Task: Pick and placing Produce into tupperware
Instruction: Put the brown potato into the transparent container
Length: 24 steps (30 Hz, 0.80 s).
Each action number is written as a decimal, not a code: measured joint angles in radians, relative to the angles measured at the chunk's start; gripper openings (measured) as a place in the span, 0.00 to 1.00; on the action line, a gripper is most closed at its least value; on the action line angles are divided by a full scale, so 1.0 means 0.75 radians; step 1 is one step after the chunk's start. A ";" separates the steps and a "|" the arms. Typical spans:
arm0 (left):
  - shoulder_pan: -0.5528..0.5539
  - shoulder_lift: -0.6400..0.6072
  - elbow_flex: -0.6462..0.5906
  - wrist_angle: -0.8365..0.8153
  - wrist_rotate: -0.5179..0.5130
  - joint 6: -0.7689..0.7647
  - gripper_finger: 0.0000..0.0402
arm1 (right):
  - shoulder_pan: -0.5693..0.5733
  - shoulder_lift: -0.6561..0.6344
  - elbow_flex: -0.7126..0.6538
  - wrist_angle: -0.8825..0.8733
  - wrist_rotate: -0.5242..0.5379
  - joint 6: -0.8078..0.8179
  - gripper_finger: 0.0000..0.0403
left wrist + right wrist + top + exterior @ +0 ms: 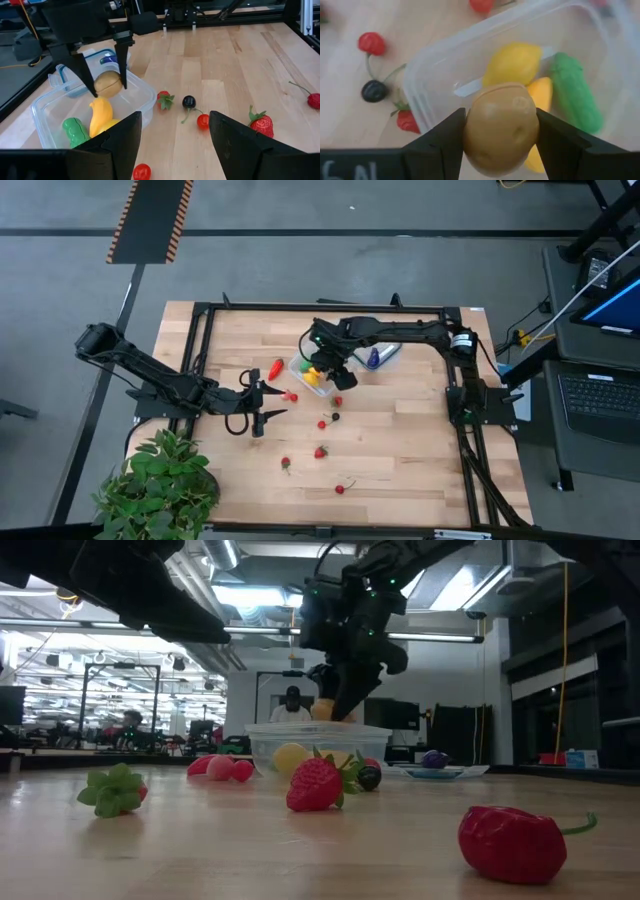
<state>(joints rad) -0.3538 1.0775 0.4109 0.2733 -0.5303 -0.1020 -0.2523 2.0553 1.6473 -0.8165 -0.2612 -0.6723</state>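
Note:
The clear tupperware (142, 97) stands at the table's middle, far side, with a yellow lemon (512, 62), a green piece (575, 92) and another yellow piece inside. My right gripper (325, 370) hovers over it, shut on a tan potato (501, 129). More Produce lies on the wood: a strawberry (321, 451), a dark berry (188, 102), a red pepper (276, 367) and cherries (340, 488). My left gripper (175, 145) waits open left of the tub, holding nothing. My right gripper pinches the potato's two opposite sides (470, 131) between its two fingers (82, 75), at their free ends. The fingers come from above, slanting down. The potato (322, 710) hangs clear over the tub's open top, above the pieces inside.
A clear lid with a greyish-blue rim (388, 350) lies right of the tub, a blue-purple piece (373, 359) on it. A leafy potted plant (160, 480) stands at the near left corner. Black frame rails (200, 340) border the table. Bare wood lies at the near right.

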 joint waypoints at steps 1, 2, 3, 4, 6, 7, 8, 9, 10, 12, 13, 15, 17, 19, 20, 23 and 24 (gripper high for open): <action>0.000 0.000 0.000 -0.001 0.000 0.000 0.56 | 0.000 0.009 0.005 -0.005 -0.004 -0.013 0.50; 0.000 0.000 0.000 -0.002 0.000 0.000 0.56 | 0.000 0.020 0.010 -0.012 -0.004 -0.020 0.50; 0.000 0.000 0.000 -0.002 0.000 0.000 0.56 | 0.000 0.029 0.013 -0.012 -0.004 -0.023 0.50; 0.000 0.000 0.000 -0.002 0.000 0.000 0.56 | -0.003 0.039 0.017 -0.015 -0.004 -0.023 0.50; 0.000 0.000 0.000 -0.005 0.000 0.001 0.56 | -0.007 0.055 0.022 -0.028 -0.004 -0.023 0.50; 0.000 0.000 0.000 -0.004 0.000 0.000 0.56 | -0.009 0.064 0.022 -0.029 -0.005 -0.023 0.50; 0.000 0.000 0.000 -0.005 0.000 0.000 0.56 | -0.012 0.072 0.022 -0.026 -0.005 -0.023 0.50; 0.000 0.000 0.000 -0.005 0.000 0.000 0.56 | -0.015 0.079 0.022 -0.026 -0.004 -0.021 0.50; 0.000 0.000 0.000 -0.004 0.000 0.000 0.56 | -0.015 0.086 0.022 -0.024 -0.004 -0.018 0.50; 0.000 0.000 0.000 -0.005 0.000 0.000 0.56 | -0.016 0.097 0.022 -0.019 -0.004 -0.018 0.50; 0.000 0.000 0.000 -0.004 0.000 0.000 0.56 | -0.016 0.102 0.022 -0.018 -0.004 -0.017 0.50; 0.000 0.000 0.000 -0.005 0.000 0.001 0.56 | -0.015 0.114 0.022 -0.011 -0.004 -0.017 0.50; 0.000 0.000 0.000 -0.005 0.000 0.000 0.56 | -0.015 0.118 0.022 0.002 -0.004 -0.017 0.50; 0.000 0.000 0.000 -0.004 0.000 0.000 0.56 | -0.014 0.117 0.022 0.024 -0.006 -0.016 0.50; 0.000 0.000 0.000 -0.004 0.000 0.001 0.56 | -0.014 0.117 0.022 0.033 -0.008 -0.016 0.50; 0.000 0.000 0.000 -0.005 0.000 0.000 0.56 | -0.010 0.117 0.022 0.034 -0.008 -0.015 0.50; 0.000 0.000 0.000 -0.005 0.000 0.000 0.56 | -0.010 0.117 0.022 0.033 -0.008 -0.014 0.50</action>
<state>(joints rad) -0.3538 1.0775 0.4110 0.2699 -0.5304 -0.1020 -0.2600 2.1433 1.6634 -0.7921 -0.2672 -0.6831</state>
